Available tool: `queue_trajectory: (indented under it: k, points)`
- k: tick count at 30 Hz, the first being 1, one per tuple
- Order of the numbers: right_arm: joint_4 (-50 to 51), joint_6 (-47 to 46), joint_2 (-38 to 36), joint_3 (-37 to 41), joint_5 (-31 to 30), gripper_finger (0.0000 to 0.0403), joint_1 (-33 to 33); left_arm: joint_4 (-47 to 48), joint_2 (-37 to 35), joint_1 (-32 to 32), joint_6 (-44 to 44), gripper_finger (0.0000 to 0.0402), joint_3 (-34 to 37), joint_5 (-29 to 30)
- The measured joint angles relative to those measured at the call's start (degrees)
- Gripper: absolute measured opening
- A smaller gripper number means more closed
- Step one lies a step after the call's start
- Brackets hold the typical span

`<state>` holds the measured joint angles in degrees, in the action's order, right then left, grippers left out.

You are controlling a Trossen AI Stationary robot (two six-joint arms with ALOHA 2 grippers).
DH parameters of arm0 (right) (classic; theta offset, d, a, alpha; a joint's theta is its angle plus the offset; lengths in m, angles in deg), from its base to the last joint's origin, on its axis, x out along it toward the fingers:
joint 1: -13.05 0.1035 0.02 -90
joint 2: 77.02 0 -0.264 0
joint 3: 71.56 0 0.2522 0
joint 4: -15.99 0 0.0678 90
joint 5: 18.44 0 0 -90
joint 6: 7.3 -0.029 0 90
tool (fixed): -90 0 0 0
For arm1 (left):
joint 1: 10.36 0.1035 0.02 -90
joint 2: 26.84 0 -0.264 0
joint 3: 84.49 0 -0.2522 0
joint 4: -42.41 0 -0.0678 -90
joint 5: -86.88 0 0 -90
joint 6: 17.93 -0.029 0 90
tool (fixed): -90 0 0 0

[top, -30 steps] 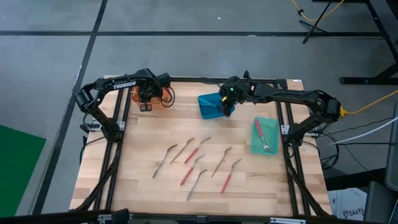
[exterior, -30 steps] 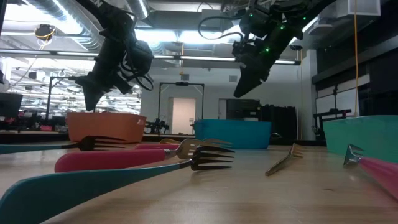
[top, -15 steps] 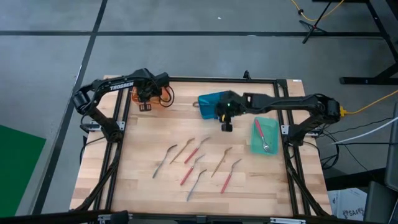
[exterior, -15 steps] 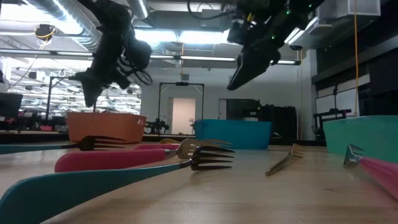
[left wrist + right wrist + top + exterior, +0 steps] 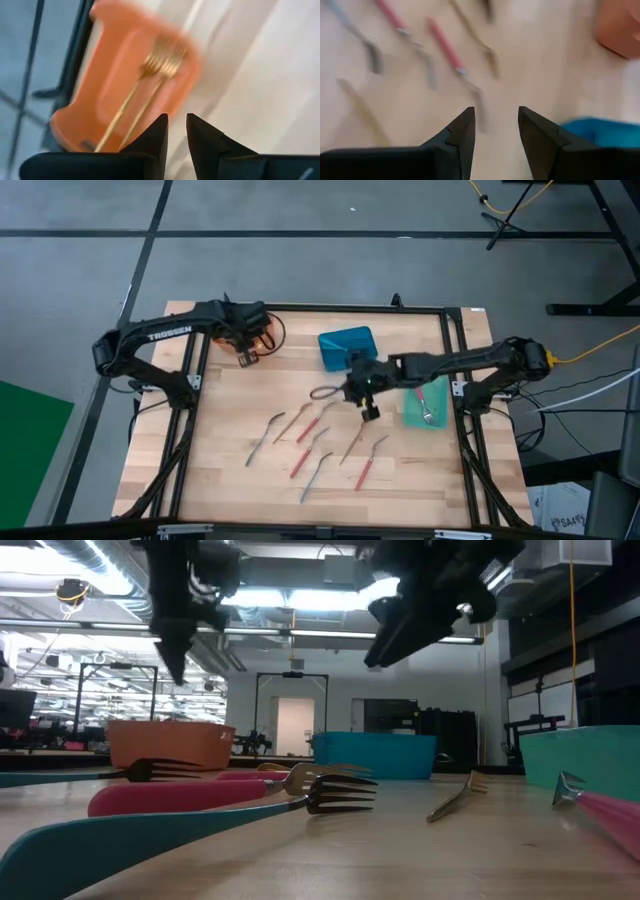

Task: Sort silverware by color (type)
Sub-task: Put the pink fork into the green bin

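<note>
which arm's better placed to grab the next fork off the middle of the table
The right. Its gripper hangs with open, empty jaws directly over the scattered forks at mid-table. The left gripper is off at the far left corner beside the orange bin, well away from them.

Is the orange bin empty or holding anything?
Not empty: in the left wrist view, the orange bin holds two gold forks side by side.

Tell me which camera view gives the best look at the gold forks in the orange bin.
The left wrist view: it looks down into the orange bin and shows two gold forks lying side by side, though blurred. In the high view the left arm covers most of the bin. The low view shows only its outer wall. The right wrist view catches just a corner.
</note>
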<state>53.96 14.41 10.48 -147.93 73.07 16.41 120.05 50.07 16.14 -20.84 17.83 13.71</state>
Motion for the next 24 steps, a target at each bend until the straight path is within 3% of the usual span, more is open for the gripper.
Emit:
queue_trajectory:
  k: [13,24]
  points:
    - [5.0,-12.8,0.0,0.0,2.7,0.0138,17.7,-15.0,-0.2,-22.1,16.0,0.0064,0.0,-0.9]
    - [7.5,-21.9,0.0,1.2,2.6,0.0138,25.2,-31.0,-0.1,-35.3,17.8,0.0064,0.0,3.8]
